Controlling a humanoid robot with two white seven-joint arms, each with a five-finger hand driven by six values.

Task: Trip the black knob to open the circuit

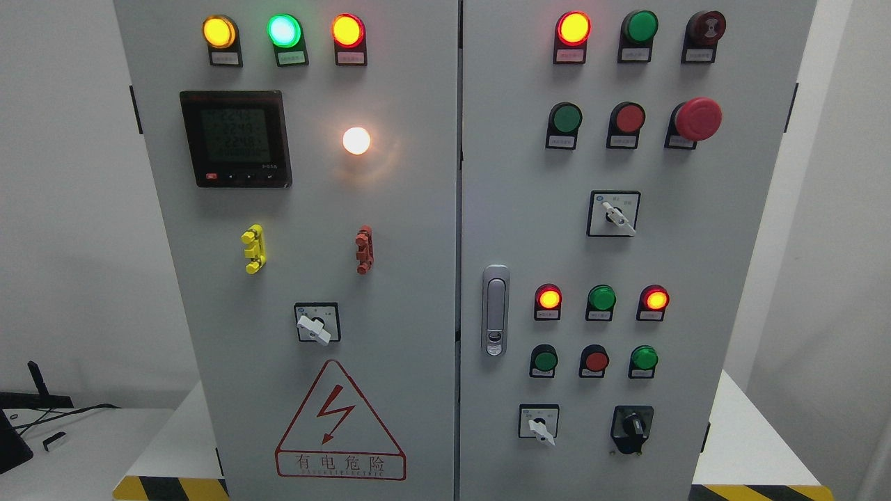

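A grey two-door electrical cabinet [390,209] fills the head view, and neither robot hand is seen anywhere, so the state of the fingers cannot be told. The black knob [633,426] is found at the lower right of the right door, set on a black plate, just right of a white-handled selector switch [539,424] on the same row. Above these, a row of three push buttons [596,361] coloured green, red and green is mounted, and above that a row of indicator lamps [602,298] of which the two red ones are lit. Higher on the right door another white-handled selector [614,213] and a large red mushroom-head button [697,119] are placed. A metal door latch [495,309] is fitted near the left edge of the right door. On the left door, a digital meter [235,139] with a lit display is mounted beside a glowing white lamp [356,140], and a red-outlined warning triangle [340,421] with a lightning bolt is shown near the bottom. The cabinet is set on a white tabletop [738,431] edged with yellow and black hazard striping.
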